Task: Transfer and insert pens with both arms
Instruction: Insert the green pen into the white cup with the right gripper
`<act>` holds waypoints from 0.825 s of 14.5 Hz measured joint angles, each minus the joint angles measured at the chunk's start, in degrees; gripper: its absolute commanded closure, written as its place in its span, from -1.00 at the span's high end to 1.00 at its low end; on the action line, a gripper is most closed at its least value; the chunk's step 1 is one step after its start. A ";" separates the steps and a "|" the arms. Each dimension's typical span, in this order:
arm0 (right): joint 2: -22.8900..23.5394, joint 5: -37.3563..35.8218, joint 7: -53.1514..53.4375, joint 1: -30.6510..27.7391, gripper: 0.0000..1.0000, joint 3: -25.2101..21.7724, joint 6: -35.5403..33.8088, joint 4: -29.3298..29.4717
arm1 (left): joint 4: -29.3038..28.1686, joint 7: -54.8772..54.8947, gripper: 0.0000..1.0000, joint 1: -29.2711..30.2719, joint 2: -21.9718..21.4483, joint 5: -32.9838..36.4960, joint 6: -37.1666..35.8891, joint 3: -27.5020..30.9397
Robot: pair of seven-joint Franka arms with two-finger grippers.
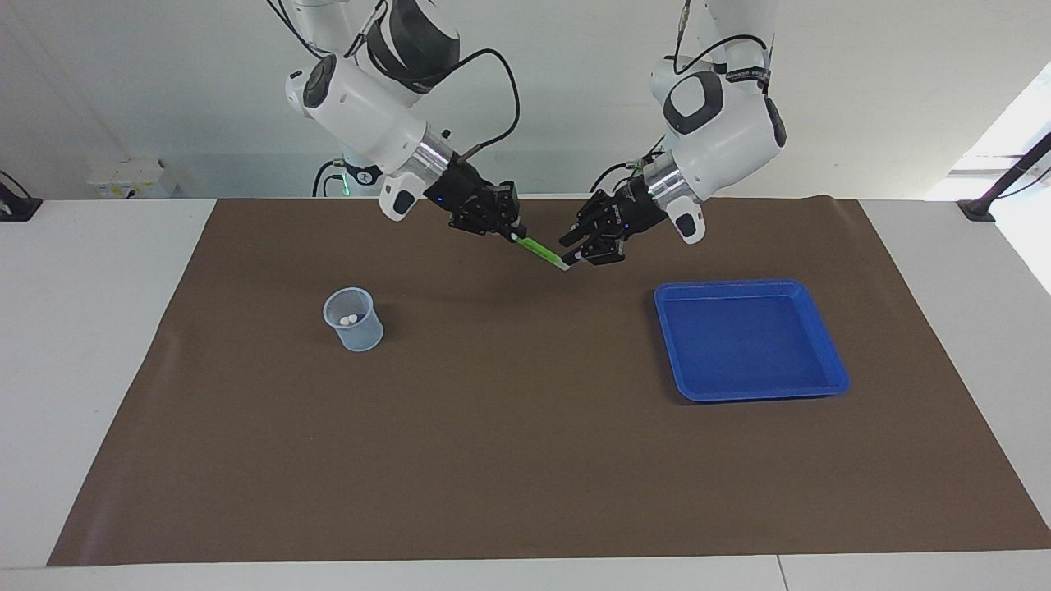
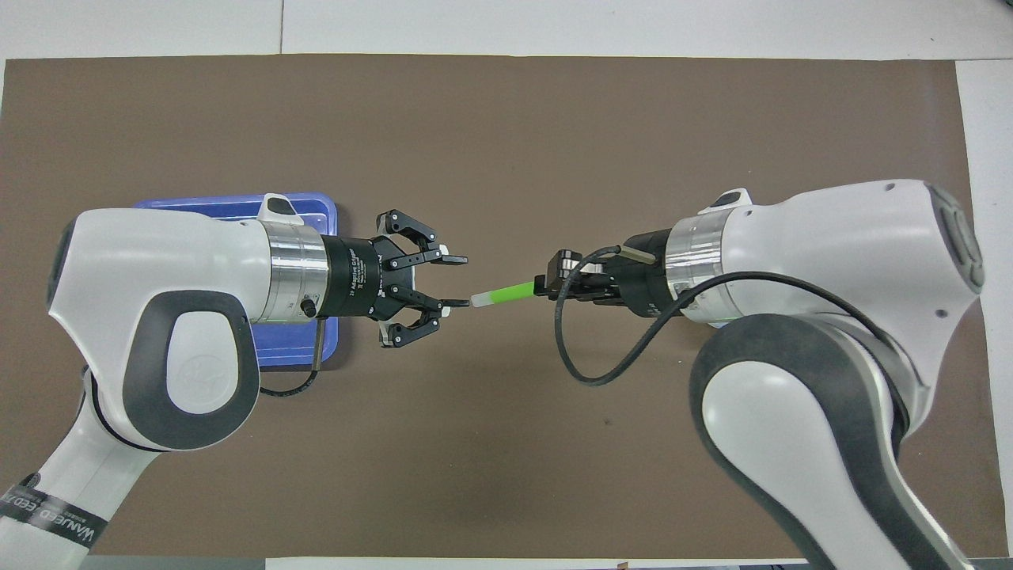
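Observation:
A green pen (image 1: 542, 250) (image 2: 506, 294) with a pale end hangs slanting over the brown mat. My right gripper (image 1: 513, 235) (image 2: 542, 286) is shut on its green end. My left gripper (image 1: 577, 250) (image 2: 463, 281) faces it with its fingers open. The pen's pale tip lies just off one left fingertip (image 2: 457, 302) and is not clamped. Toward the right arm's end of the table a clear cup (image 1: 355, 320) stands upright, and two pale pen ends (image 1: 349, 318) show inside it. My right arm hides the cup from above.
A blue tray (image 1: 751, 338) (image 2: 316, 214) lies on the brown mat (image 1: 525, 460) toward the left arm's end, with nothing in it; my left arm covers most of it from above.

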 measured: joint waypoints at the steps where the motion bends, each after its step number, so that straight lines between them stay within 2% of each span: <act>1: -0.04 -3.87 -1.20 -2.19 -1.00 -0.08 -5.36 2.46 | 0.00 -0.12 1.00 0.00 -0.11 0.00 0.01 0.05; 3: -0.05 -10.95 -7.67 -6.90 -1.00 -0.32 -15.87 8.35 | 0.00 -0.25 1.00 0.01 -0.18 0.00 0.13 0.10; 5: 0.32 -18.64 -18.32 -10.73 -1.00 -0.53 -21.67 11.99 | 0.00 -0.29 1.00 0.02 -0.18 0.00 0.33 0.16; 8: 1.20 -33.54 -30.12 -10.99 -1.00 -0.37 -22.04 12.13 | 0.08 -0.29 1.00 0.02 -0.19 0.00 0.52 0.17; 12: 1.46 -41.39 -39.13 -9.82 -1.00 0.31 -14.69 6.76 | 0.32 -0.28 1.00 0.29 -0.19 0.00 0.66 0.42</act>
